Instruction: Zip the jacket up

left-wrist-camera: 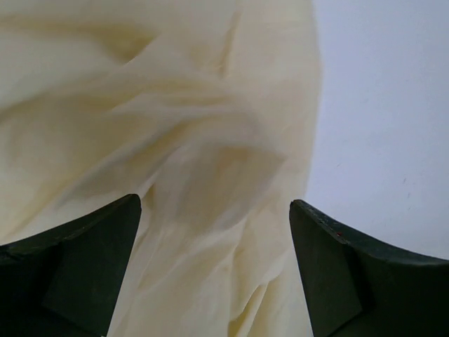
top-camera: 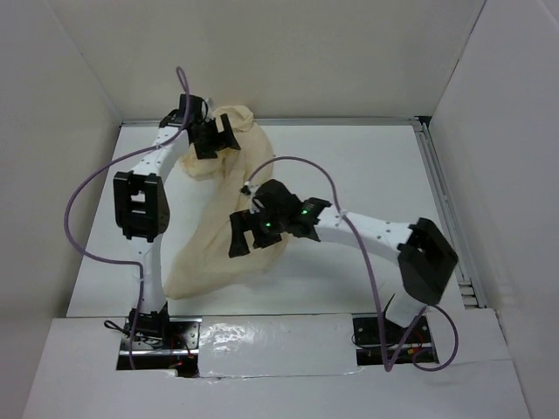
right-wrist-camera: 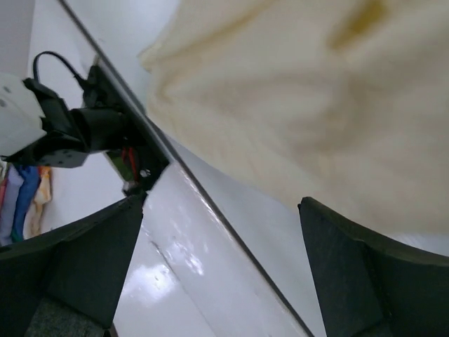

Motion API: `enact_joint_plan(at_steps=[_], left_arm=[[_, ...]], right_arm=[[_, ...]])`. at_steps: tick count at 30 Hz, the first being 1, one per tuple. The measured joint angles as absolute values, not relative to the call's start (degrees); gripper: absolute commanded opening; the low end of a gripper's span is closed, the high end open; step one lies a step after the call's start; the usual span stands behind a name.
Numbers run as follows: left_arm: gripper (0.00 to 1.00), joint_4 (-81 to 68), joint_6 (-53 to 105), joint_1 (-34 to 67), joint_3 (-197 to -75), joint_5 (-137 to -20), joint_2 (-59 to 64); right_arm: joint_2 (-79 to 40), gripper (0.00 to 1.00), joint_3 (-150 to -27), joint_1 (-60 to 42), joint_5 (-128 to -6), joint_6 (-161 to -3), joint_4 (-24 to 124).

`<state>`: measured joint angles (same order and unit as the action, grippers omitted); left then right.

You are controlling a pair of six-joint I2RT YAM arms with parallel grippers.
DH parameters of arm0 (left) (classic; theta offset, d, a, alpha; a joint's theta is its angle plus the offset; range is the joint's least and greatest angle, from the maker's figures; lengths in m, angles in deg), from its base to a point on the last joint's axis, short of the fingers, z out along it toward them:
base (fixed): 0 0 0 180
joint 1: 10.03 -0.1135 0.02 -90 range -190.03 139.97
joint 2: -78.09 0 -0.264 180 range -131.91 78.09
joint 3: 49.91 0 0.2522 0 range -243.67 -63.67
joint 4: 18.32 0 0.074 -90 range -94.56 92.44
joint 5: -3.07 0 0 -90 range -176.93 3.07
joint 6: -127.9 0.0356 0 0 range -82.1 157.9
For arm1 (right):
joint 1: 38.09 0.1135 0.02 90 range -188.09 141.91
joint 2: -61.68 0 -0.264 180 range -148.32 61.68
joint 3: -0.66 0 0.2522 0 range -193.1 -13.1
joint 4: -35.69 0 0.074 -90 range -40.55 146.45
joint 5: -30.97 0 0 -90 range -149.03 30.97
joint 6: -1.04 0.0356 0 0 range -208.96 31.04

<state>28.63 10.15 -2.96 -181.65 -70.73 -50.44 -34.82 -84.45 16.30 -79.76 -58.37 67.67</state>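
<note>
top external view: the cream soft cloth hooded jacket lies crumpled on the white counter, left of centre. left hand and right hand both hang spread, pinching nothing. no zipper pull shows, so a blind grab could bunch cloth.

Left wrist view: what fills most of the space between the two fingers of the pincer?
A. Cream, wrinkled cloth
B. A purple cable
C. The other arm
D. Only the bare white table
A: the cream, wrinkled cloth of the jacket fills most of the gap of the open left pincer, which closes on nothing.
</note>
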Motion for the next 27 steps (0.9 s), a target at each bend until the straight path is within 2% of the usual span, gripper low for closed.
enact_joint_plan(at_steps=[6,10,13,16,21,27], left_arm=[[0.99,33.24,3.42,-9.23,-161.32,-76.52,-32.76],[0.99,35.86,-3.77,-8.64,-145.95,-80.96,-15.53],[0.99,37.33,-10.28,-5.80,-134.24,-83.18,-3.75],[0.99,39.69,-16.14,-3.44,-124.45,-83.99,2.87],[0.99,43.62,-25.54,-2.65,-113.45,-85.46,4.29],[0.99,46.33,-31.79,-2.41,-109.10,-88.63,5.12]], right_arm=[[-17.05,1.00,-72.87,8.52,-72.83,-57.49,69.11],[-14.41,0.99,-71.25,2.01,-68.66,-56.21,69.94],[-19.02,0.99,-72.52,-1.86,-63.04,-55.86,71.58],[-28.01,0.98,-78.48,-4.13,-58.47,-56.45,74.49],[-44.20,0.95,-95.36,-6.05,-54.84,-59.55,75.82],[-57.23,0.92,-107.66,-5.16,-53.16,-63.18,77.98]])
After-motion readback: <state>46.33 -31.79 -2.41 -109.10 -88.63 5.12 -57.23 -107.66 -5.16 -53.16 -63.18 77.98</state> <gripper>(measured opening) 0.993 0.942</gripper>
